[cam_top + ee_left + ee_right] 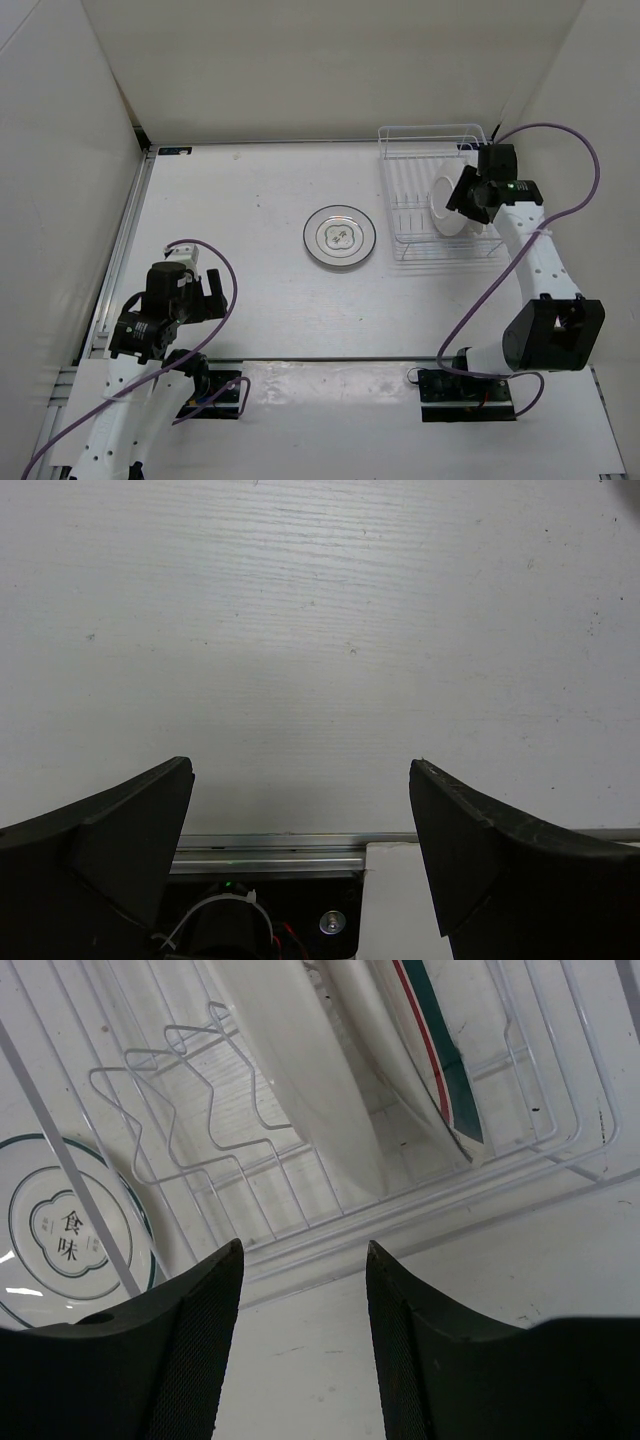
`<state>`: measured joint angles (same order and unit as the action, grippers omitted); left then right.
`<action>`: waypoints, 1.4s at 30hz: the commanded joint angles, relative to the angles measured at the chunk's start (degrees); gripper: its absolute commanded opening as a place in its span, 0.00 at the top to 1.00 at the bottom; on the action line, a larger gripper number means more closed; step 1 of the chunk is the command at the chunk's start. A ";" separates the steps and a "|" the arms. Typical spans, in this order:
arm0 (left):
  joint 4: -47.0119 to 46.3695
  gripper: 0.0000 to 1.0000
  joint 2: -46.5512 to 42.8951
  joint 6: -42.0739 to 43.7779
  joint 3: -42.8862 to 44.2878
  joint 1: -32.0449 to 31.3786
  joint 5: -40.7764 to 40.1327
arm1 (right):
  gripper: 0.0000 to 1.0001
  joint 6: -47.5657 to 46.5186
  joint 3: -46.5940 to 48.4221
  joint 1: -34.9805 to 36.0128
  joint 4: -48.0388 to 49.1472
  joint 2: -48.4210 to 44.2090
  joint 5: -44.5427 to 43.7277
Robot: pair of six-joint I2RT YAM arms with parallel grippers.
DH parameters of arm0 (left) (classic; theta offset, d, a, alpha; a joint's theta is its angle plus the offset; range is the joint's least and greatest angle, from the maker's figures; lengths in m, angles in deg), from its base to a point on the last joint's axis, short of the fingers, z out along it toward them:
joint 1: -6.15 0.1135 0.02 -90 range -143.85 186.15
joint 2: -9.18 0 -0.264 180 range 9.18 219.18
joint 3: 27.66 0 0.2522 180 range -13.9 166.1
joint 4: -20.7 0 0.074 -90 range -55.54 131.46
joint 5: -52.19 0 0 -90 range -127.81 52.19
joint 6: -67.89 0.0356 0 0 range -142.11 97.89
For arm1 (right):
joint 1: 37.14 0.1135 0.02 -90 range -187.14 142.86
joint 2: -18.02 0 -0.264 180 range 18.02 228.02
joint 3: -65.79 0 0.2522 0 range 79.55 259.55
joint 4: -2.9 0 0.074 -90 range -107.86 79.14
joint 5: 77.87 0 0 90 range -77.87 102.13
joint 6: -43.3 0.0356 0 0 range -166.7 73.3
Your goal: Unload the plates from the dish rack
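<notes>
Right pincer (302, 1250) hangs released before the dish rack (330, 1210), where a white plate (300, 1090) and green-banded plate (438, 1060) stand; I count the grey-rimmed plate (340, 236) on the counter (230, 200) done. Left pincer (300, 765) gapes empty.

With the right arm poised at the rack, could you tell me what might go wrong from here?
1. The plain plate and the green-banded plate stand close together in the dish rack; the right arm's open fingers may knock one while closing on the other.
2. The fingers could snag the rack's wire prongs and drag it.
3. A plate on the table lies near the rack, so a careless set-down might strike it.
</notes>
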<state>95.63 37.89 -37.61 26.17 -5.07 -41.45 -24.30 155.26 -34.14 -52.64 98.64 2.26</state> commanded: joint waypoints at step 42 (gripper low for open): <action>-0.79 0.00 0.56 0.13 -0.17 -0.11 -0.49 | 0.45 -1.74 7.87 -6.35 7.42 12.45 16.37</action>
<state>95.65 38.24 -37.61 26.17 -5.07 -41.64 -26.10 159.02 -40.57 -45.89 109.81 17.02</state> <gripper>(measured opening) 1.000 0.561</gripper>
